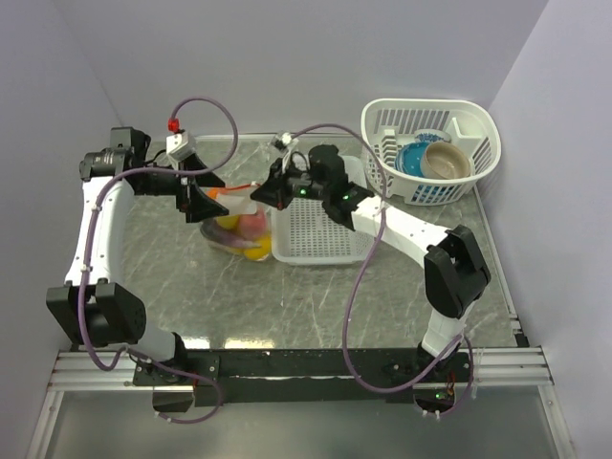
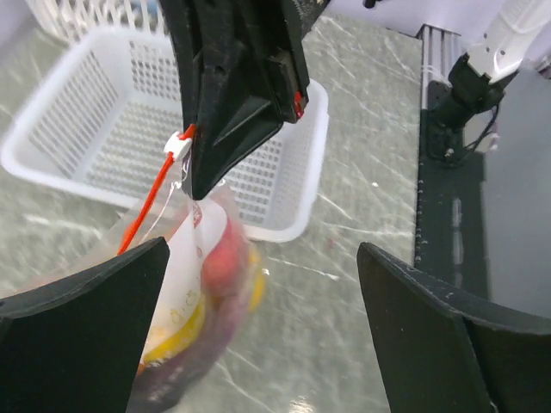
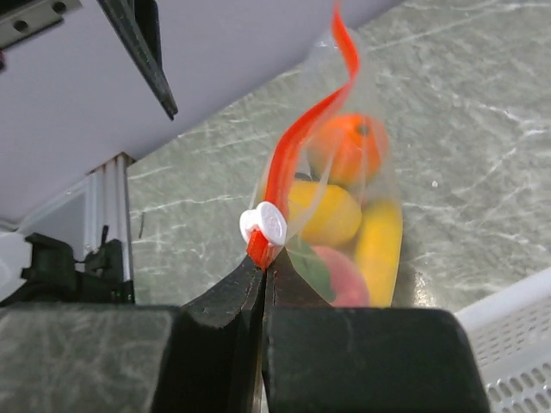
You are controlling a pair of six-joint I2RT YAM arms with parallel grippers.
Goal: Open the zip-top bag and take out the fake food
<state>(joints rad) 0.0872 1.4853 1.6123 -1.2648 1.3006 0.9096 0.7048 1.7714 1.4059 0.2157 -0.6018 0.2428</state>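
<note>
Two grippers meet at the bag [image 3: 370, 215]. Of these, the right gripper [image 3: 263, 268] has its jaws pressed together on the end of the red strip [image 3: 301, 138], just under the white slider [image 3: 263, 225]. From those jaws the strip runs ahead and upward. The bag's body, with the food [image 3: 340, 215] inside, lies just beyond the tips, its long axis pointing away from them.

The left gripper [image 2: 258, 297] has its jaws wide apart and holds nothing. The bag sits low between them, off to one side of the gap, and the strip slants down toward that side. The tray [image 2: 77, 146] lies beyond the bag.

The left arm looks nearer the strip's free end. I judge it should close there to anchor the bag, so the slider can be drawn along the strip.
</note>
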